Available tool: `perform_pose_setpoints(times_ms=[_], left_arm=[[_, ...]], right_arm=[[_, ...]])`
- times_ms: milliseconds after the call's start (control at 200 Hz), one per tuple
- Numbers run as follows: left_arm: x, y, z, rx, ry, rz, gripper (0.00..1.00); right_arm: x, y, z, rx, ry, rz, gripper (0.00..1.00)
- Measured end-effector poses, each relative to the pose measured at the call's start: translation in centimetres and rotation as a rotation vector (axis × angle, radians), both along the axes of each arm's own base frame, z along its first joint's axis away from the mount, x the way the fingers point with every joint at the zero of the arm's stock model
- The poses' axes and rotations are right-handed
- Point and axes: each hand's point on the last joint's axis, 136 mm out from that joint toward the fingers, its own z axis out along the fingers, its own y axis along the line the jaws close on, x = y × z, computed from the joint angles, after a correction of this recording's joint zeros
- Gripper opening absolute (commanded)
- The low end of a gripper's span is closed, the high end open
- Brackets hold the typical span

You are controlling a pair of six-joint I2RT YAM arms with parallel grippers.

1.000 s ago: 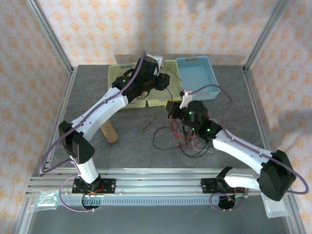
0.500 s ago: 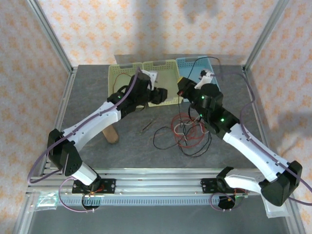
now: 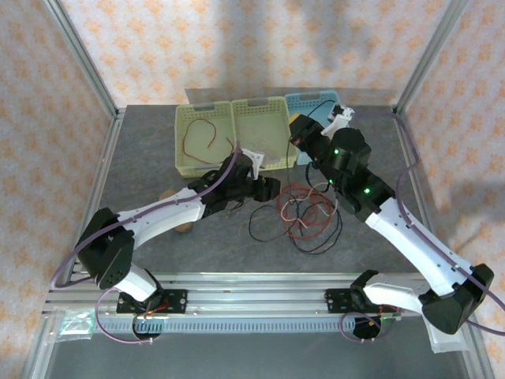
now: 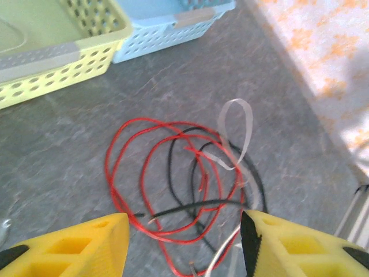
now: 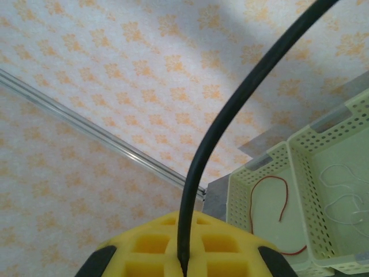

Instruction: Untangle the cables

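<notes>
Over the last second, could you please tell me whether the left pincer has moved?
Yes. In the top view, the left pincer has come back from above the middle yellow basket toward the near side, ending beside the loose cables.

My right claw [image 5: 183, 261] pinches a black cable [image 5: 194, 173] that arcs up and away. On the surface lies a tangle [image 4: 196, 190] of red, black and whitish-grey loops, overlapping. A red cable [image 5: 283, 199] curls in the left basket [image 5: 259, 161]; a thin white cable [image 5: 346, 199] rests in the middle basket [image 5: 340, 115].
</notes>
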Motion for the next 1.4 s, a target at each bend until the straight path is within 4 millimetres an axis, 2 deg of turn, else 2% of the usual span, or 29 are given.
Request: perform_pose_setpoints(times_ms=[175,270,476,766,926,1041,1111,1187,1312,1397], left_arm=[[0.4,-3.3,0.4,-0.059,-0.001,-0.043,0.56],[-0.1,-5.0,0.0,-0.065,0.002,-0.083,0.56],[-2.4,-7.7,-3.2,-0.022,0.050,-0.157,0.56],[-2.4,-7.9,-8.6,0.060,0.127,-0.154,0.56],[-1.9,-7.4,-9.5,0.092,0.122,-0.118,0.55],[-1.3,-6.7,-9.6,0.122,0.107,-0.077,0.54],[-1.0,-6.0,-9.0,0.138,0.087,-0.043,0.54],[-0.7,-4.9,-7.1,0.141,0.044,-0.001,0.55],[0.0,-2.9,-1.5,0.095,-0.065,0.080,0.55],[0.8,-0.8,2.2,0.048,-0.129,0.147,0.55]], right_arm=[[-0.2,0.2,0.1,0.009,0.002,0.015,0.00],[-0.2,0.1,0.2,0.009,0.001,0.015,0.00],[-0.4,-0.1,2.0,0.027,-0.025,0.014,0.00],[-1.1,-0.5,5.2,0.061,-0.079,0.020,0.00],[-1.3,-1.1,6.3,0.050,-0.103,0.009,0.00],[-1.3,-1.7,6.4,0.018,-0.104,-0.017,0.00],[-1.0,-2.3,6.2,-0.007,-0.100,-0.043,0.00],[-0.4,-3.1,6.1,-0.040,-0.090,-0.074,0.00],[1.0,-4.0,6.4,-0.086,-0.079,-0.111,0.00],[2.5,-4.1,6.3,-0.118,-0.069,-0.120,0.00]])
